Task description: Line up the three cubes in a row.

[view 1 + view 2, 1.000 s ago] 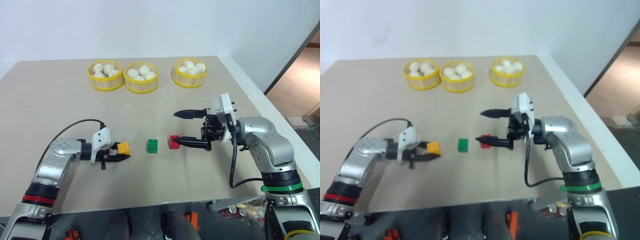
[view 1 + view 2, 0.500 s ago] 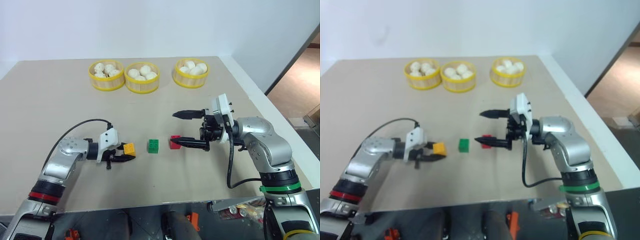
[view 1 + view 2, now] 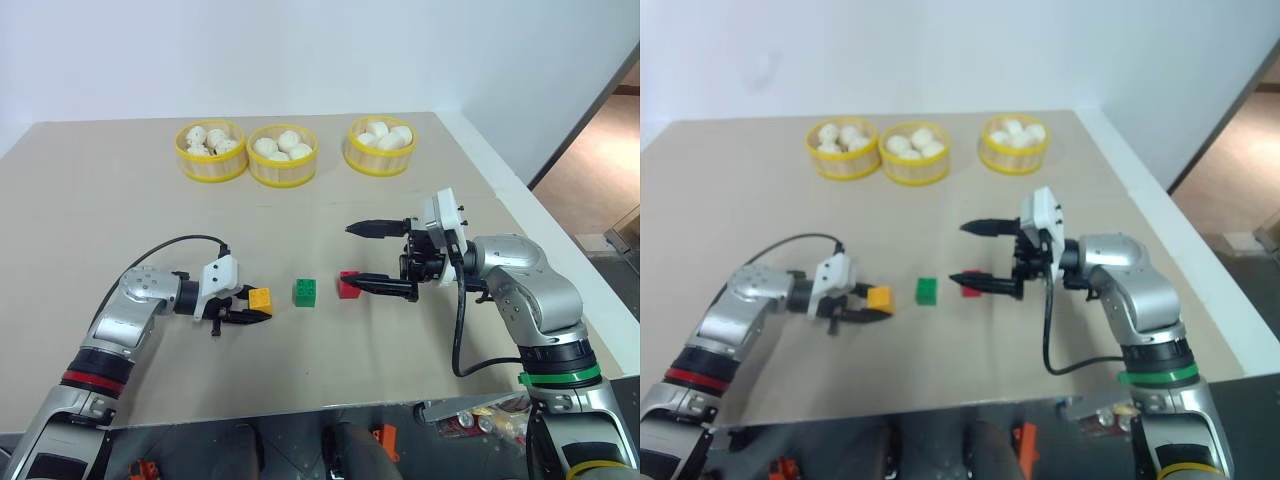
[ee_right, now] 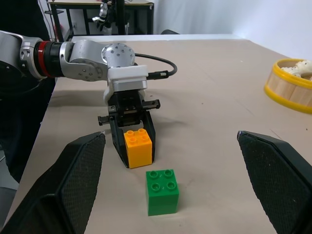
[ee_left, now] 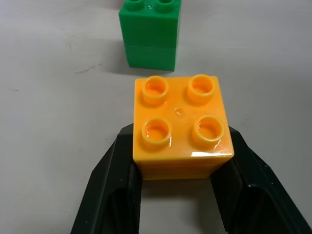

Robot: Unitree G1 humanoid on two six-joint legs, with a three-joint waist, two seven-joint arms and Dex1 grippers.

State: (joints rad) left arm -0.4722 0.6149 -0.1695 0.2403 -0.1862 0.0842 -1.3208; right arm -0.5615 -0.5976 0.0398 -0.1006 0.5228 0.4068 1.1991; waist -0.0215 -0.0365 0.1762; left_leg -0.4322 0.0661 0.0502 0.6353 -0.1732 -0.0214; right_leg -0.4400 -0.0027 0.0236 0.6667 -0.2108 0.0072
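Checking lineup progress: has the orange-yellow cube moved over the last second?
Yes. The orange-yellow cube, gripped by the left tool, has shifted closer to the green cube.

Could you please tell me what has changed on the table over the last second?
The left gripper, still shut on the orange-yellow cube, carried it rightward, closer to the green cube. The green cube, the red cube and the open right gripper beside it stayed put.
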